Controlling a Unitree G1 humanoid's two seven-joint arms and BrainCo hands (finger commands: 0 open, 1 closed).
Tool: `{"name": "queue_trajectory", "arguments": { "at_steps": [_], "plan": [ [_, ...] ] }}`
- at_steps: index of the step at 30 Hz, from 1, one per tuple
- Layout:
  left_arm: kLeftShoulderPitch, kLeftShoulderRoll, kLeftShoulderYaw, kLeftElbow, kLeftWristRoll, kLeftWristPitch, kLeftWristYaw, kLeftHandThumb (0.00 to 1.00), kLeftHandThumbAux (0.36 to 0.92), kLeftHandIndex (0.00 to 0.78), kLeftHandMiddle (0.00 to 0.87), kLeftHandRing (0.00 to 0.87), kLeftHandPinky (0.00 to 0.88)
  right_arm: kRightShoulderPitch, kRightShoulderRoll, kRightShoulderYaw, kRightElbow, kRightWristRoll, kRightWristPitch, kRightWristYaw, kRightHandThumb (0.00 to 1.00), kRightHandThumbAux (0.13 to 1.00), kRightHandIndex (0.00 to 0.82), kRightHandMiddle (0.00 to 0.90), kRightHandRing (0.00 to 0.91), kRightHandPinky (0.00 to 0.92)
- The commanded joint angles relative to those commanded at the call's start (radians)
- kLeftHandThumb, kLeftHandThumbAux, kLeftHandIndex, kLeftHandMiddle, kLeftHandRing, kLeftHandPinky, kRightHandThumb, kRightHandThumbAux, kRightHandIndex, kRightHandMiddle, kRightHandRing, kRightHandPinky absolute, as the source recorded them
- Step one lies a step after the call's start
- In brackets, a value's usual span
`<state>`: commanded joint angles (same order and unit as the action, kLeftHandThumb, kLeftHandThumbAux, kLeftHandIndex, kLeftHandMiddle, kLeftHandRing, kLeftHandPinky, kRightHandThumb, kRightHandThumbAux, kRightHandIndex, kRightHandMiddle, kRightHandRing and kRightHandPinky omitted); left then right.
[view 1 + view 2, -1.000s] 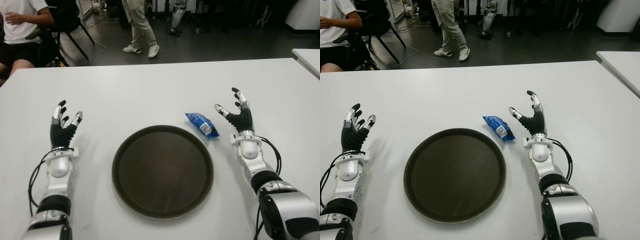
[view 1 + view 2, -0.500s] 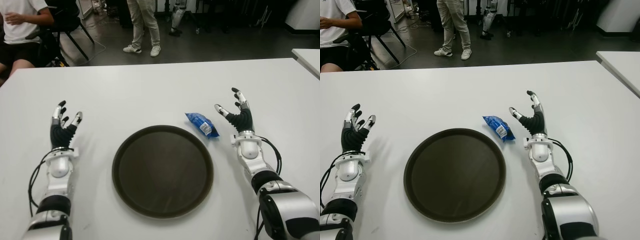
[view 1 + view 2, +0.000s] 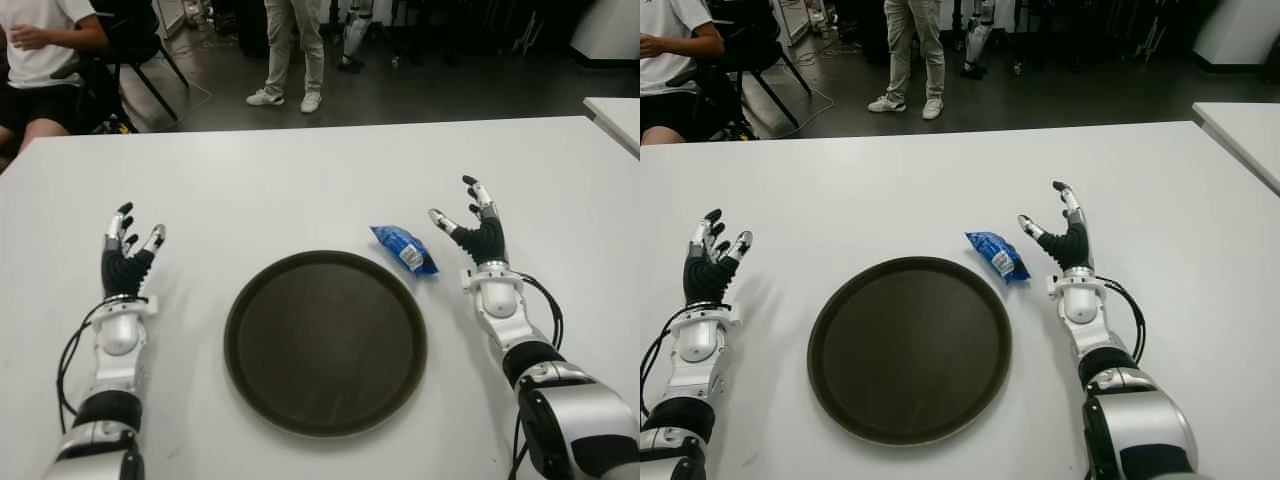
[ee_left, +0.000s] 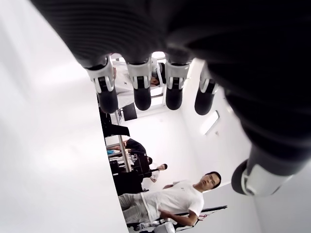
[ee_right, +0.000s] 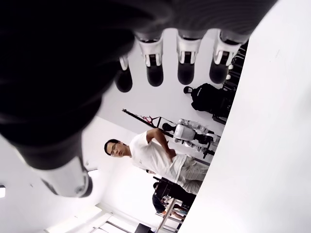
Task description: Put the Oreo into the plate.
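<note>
Lying on the white worktop (image 3: 300, 190): a blue snack packet (image 3: 404, 249), just beside the upper right edge of the dark round plate (image 3: 325, 340), close to the rim but whether touching it cannot be told. Sitting outside the plate, tilted diagonally, with a white patch near the nearer end. Holding nothing inside the plate; dark surface showing bare.

Showing to the right of the packet: right hand (image 3: 476, 232), palm turned toward the packet, fingers (image 3: 475, 190) spreading wide and pointing up and away, thumb angling toward the packet. Gripping nothing; near the packet but apart from it. Confirming in the right wrist view: fingertips (image 5: 155, 73) standing in a separated row with nothing between them and the thumb.

Showing to the left of the plate, well apart from it: left hand (image 3: 125, 255), fingers likewise spreading and relaxed, holding nothing. Matching in the left wrist view, fingertips (image 4: 142, 97) lined up apart from the thumb.

Beyond the far edge of the worktop: a person (image 3: 40, 60) in a white shirt sitting at the left, and another person's legs (image 3: 290, 50) standing on the dark floor.
</note>
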<state>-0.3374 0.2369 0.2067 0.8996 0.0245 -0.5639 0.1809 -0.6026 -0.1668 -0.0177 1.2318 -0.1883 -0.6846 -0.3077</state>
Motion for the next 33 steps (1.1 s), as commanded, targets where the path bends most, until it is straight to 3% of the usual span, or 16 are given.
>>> {"name": "queue_trajectory", "arguments": {
  "at_steps": [10,25,33],
  "plan": [
    [0.002,-0.002,0.003,-0.002,-0.010,-0.001,-0.013,0.273,0.587,0.018,0.019,0.000,0.000,0.000,-0.002,0.004,-0.002,-0.004,0.007,-0.001,0.262,0.693,0.018,0.043,0.048,0.098],
    [0.012,-0.002,-0.004,-0.024,-0.001,-0.003,-0.016,0.238,0.603,0.002,0.009,0.000,0.000,0.002,-0.004,0.001,-0.005,0.002,0.012,0.004,0.274,0.708,0.003,0.007,0.000,0.039],
    [0.007,-0.006,-0.003,-0.018,-0.002,-0.002,-0.010,0.245,0.598,0.008,0.015,0.000,0.000,0.007,-0.023,0.066,-0.055,-0.109,0.026,-0.147,0.243,0.710,0.015,0.070,0.073,0.113]
  ]
}}
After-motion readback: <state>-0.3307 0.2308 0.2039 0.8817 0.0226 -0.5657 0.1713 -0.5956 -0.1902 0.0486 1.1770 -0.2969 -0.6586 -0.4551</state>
